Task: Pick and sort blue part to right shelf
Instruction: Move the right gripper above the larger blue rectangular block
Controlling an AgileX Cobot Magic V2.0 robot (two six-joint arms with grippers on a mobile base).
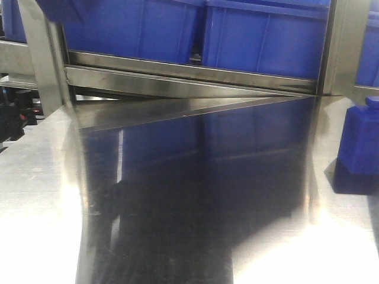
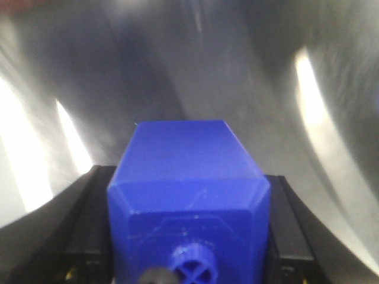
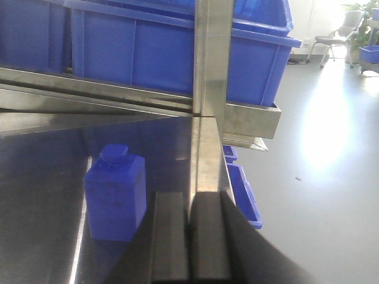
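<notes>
In the left wrist view a blue part (image 2: 183,177) fills the space between the black fingers (image 2: 89,225), its stubby neck (image 2: 192,266) towards the camera. My left gripper (image 2: 188,177) is shut on it, above the shiny steel table (image 2: 249,89). Another blue part (image 1: 358,142) stands upright at the table's right edge; the right wrist view shows this blue part (image 3: 115,195) just left of my right gripper (image 3: 189,198), which is shut with nothing in it. The grey shelf (image 1: 189,68) with large blue bins (image 1: 266,35) runs along the back. Neither gripper shows in the front view.
A steel upright post (image 3: 210,59) of the shelf stands straight ahead of the right gripper, at the table's corner. Beyond the table edge lies open grey floor (image 3: 320,177), with a low blue bin (image 3: 243,195) below. Another shelf upright (image 1: 44,53) rises at back left.
</notes>
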